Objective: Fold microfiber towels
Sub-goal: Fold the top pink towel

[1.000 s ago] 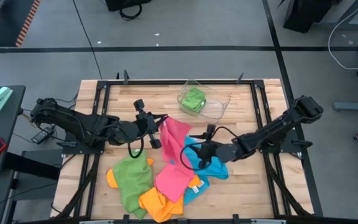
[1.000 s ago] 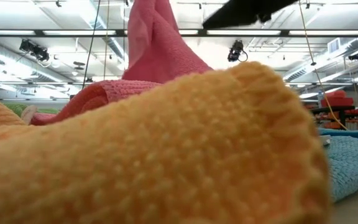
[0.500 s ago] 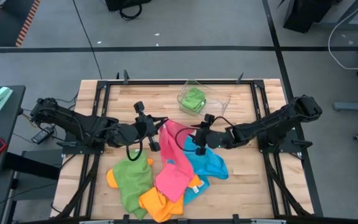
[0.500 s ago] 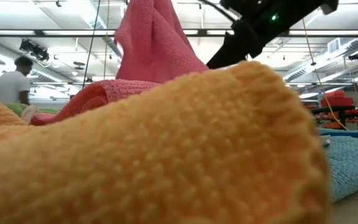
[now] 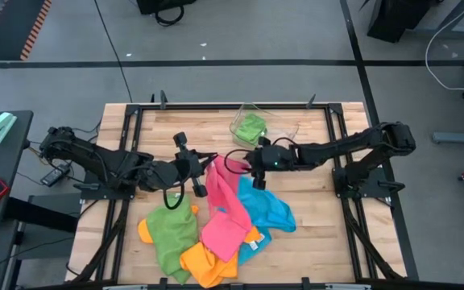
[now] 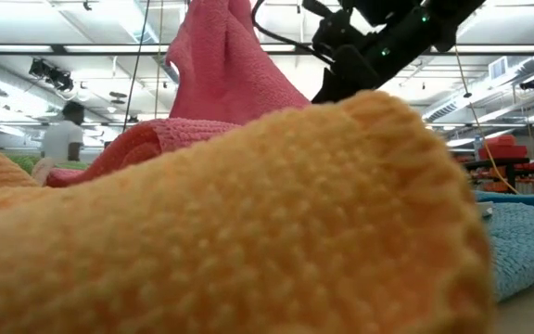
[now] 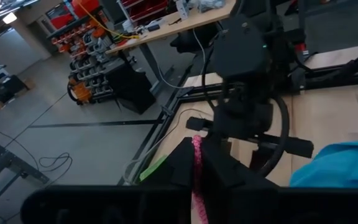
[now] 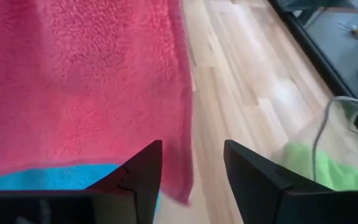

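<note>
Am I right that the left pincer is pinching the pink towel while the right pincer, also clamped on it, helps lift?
Not quite. The left pincer does pinch the pink towel, but the right pincer is open, its fingers apart beside the towel's edge, as the right wrist view shows.

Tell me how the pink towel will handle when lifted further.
Probably floppy: the pink towel hangs in folds from the left end effector, shut on one edge. Likely light, since that small pinch holds it up. It may drag the blue towel that it overlaps.
</note>
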Controlling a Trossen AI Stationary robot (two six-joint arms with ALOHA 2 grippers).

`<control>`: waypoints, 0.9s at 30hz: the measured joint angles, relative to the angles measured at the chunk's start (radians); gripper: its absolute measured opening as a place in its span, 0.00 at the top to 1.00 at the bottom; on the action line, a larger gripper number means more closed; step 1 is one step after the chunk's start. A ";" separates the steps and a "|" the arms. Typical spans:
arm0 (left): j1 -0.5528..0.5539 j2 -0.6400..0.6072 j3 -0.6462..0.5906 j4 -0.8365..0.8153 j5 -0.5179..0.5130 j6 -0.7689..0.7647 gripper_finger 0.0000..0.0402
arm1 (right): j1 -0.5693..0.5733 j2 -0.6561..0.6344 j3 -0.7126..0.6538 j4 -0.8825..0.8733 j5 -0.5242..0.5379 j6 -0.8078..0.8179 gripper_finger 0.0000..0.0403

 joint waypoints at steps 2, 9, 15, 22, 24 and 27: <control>0.000 0.000 0.000 0.000 0.000 0.000 0.94 | -0.014 0.000 0.000 -0.005 -0.057 0.002 0.62; 0.000 0.000 0.000 -0.001 0.000 0.003 0.97 | -0.025 0.000 -0.003 -0.020 -0.141 0.014 0.82; 0.000 0.000 0.000 -0.001 0.000 -0.007 0.93 | -0.025 0.000 -0.008 -0.022 -0.142 0.012 0.90; -0.018 -0.005 0.000 0.012 0.000 0.000 0.98 | -0.029 0.007 -0.008 -0.016 -0.215 -0.019 0.88; -0.021 -0.005 0.000 0.016 0.001 -0.001 0.97 | -0.034 0.007 -0.009 -0.015 -0.233 -0.032 0.85; -0.026 -0.005 0.000 0.017 0.000 -0.001 0.94 | -0.043 0.007 -0.009 -0.012 -0.235 -0.043 0.81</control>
